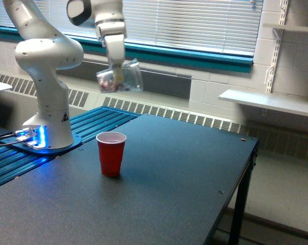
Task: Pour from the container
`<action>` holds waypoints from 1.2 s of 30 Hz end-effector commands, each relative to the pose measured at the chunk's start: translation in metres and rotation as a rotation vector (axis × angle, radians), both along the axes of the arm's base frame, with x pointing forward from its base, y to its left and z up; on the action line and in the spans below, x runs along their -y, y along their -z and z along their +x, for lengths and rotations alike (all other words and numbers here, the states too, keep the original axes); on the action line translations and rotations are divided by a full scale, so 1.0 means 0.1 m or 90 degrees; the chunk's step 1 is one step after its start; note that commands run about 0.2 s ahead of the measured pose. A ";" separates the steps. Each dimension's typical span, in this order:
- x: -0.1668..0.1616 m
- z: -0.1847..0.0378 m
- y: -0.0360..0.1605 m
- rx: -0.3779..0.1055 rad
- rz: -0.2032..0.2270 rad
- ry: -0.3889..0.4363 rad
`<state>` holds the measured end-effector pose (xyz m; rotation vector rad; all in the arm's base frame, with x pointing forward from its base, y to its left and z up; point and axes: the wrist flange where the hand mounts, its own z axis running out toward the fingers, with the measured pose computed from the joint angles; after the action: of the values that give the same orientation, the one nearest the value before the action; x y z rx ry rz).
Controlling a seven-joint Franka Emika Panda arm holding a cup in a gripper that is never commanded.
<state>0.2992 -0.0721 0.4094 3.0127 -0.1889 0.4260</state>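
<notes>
The gripper (116, 71) is clamped on the clear plastic cup (120, 80), which hangs in the air tilted well over onto its side, its mouth turned toward the exterior view's right and small reddish-tan bits gathered at the lower, left end. The cup sits high above the dark table (159, 184), over the far left part of the top, and it is above and slightly toward the far side of the red cup (111, 153), well apart from it in height. The red cup stands upright on the table with its white inside showing, set back from the near edge and left of the table's middle. To its right the tabletop is bare out to the right edge, which drops off to the floor beside a black leg (239, 212). To its left the table meets a blue ribbed platform (57, 158) carrying the white robot base (48, 102), which is lit blue at its foot. Behind runs a teal window sill (195, 56) under closed blinds, with a white shelf (266, 102) on the far right wall.
</notes>
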 end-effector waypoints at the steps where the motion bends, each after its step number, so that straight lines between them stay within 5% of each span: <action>1: 0.09 -0.19 0.19 -0.055 -0.023 -0.051; 27: 0.40 -0.50 0.44 -0.194 -0.073 -0.155; 36: 0.44 -0.51 0.53 -0.214 -0.070 -0.129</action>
<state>0.2555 -0.1182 0.3762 2.9324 0.1419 0.0218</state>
